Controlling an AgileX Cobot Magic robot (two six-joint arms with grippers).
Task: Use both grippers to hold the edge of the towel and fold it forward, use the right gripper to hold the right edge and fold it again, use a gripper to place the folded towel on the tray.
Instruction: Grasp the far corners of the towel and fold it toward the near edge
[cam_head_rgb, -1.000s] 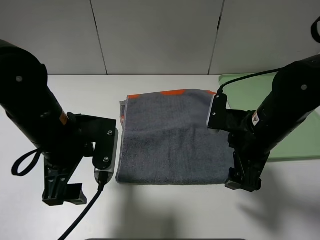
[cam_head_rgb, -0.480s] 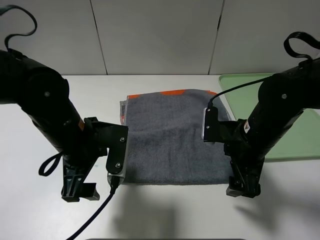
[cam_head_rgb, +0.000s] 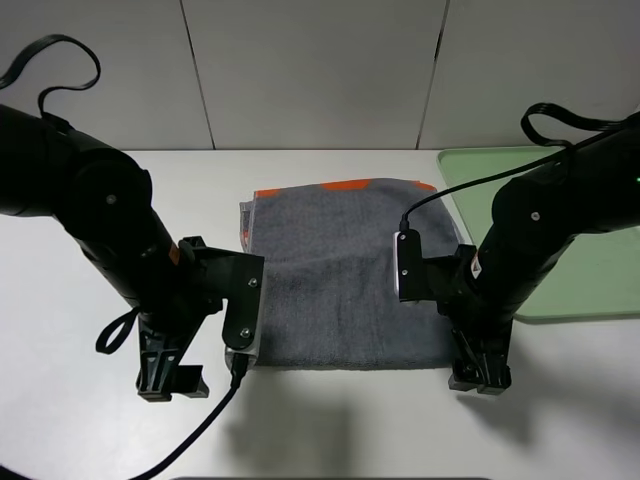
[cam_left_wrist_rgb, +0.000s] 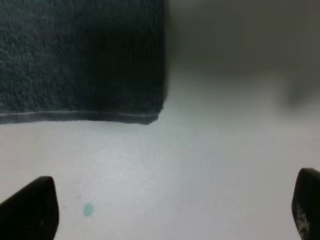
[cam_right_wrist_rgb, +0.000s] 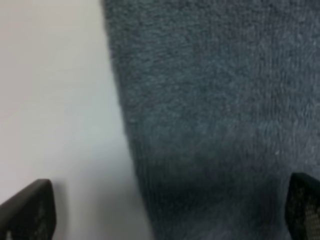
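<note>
The dark grey towel (cam_head_rgb: 340, 275) lies flat in the middle of the table, its orange-and-white band (cam_head_rgb: 345, 185) along the far end. My left gripper (cam_head_rgb: 170, 382) hovers low just off the towel's near left corner. In the left wrist view that gripper (cam_left_wrist_rgb: 170, 215) is open over bare table, with the towel (cam_left_wrist_rgb: 80, 55) and its pale hemmed edge (cam_left_wrist_rgb: 75, 116) just ahead. My right gripper (cam_head_rgb: 478, 375) is at the near right corner. In the right wrist view it (cam_right_wrist_rgb: 165, 215) is open and straddles the side edge of the towel (cam_right_wrist_rgb: 215, 115). The light green tray (cam_head_rgb: 600, 270) lies to the right.
The white table (cam_head_rgb: 330, 420) runs wide on both sides of the towel. A pale wall stands behind it. Black cables (cam_head_rgb: 195, 420) trail from both arms, and the right arm (cam_head_rgb: 530, 240) partly covers the tray's near left part.
Both arms have swung inward towards the towel's near corners. The left gripper moved right, the right gripper slightly left. Both stay open and the towel has not moved.
</note>
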